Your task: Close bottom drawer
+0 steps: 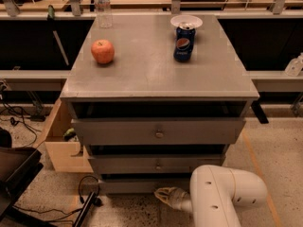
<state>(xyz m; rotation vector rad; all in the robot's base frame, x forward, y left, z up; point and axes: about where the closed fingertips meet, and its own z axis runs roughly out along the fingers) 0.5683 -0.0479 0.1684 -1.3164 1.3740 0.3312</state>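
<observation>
The bottom drawer, a long, shallow grey tray at the foot of the grey three-drawer cabinet, appears to stand a little way out, with a dark gap showing above its slim front panel. The closing push looks unfinished. The robot's pale gripper sits low over the speckled floor, at or just beside the right part of the drawer front. It is closed. Behind it the bulky white arm reaches in from the lower right, bent low and pointing left toward the cabinet. On top stand a red-orange apple and a blue soda can.
</observation>
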